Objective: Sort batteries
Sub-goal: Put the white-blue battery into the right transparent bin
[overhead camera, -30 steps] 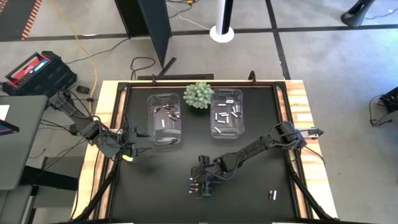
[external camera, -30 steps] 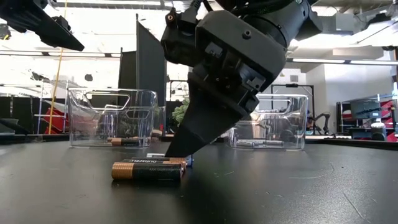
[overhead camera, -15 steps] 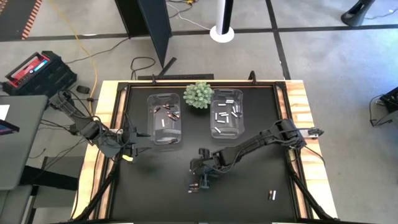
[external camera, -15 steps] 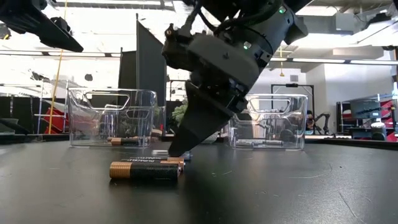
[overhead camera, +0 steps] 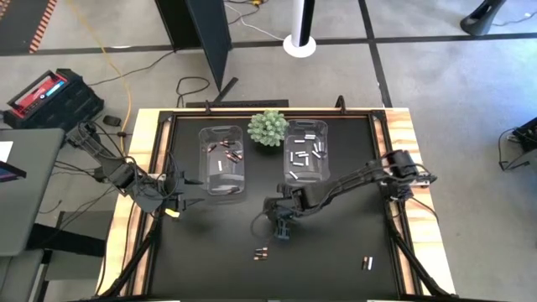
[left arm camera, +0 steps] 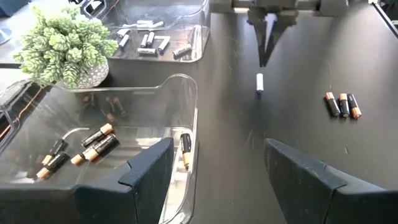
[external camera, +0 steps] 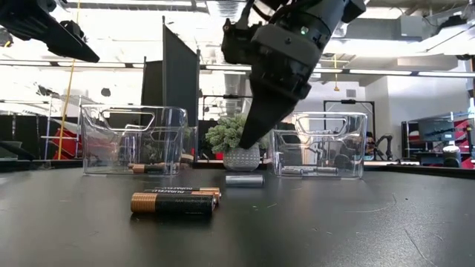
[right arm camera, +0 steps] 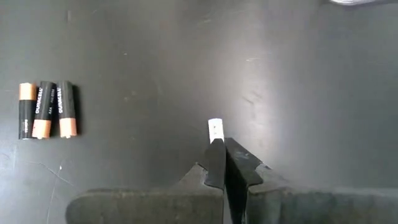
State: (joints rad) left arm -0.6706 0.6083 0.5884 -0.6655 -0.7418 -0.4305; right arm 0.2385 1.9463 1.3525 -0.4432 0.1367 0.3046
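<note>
My right gripper (external camera: 241, 144) hangs shut above the middle of the table, its fingers pointing steeply down. Just below its tips a pale silver battery (external camera: 244, 179) lies on its side on the black tabletop; the wrist view shows this battery (right arm camera: 215, 129) just past the fingertips, apart from them. Three dark batteries with copper ends (right arm camera: 46, 109) lie side by side nearer the front edge. My left gripper (left arm camera: 217, 180) waits open at the table's left, beside the left clear bin (overhead camera: 204, 159).
The left bin holds dark batteries (left arm camera: 93, 146); the right bin (overhead camera: 325, 164) holds pale ones. A green spiky plant (overhead camera: 268, 127) stands between the bins at the back. One more dark battery (overhead camera: 367, 262) lies near the front right. Bare black tabletop surrounds the right gripper.
My right gripper has risen off the table and gone toward the far edge and a little right, away from the three dark batteries. The silver battery now lies farther back and to the right of where it lay, flat on the table under the raised fingertips.
</note>
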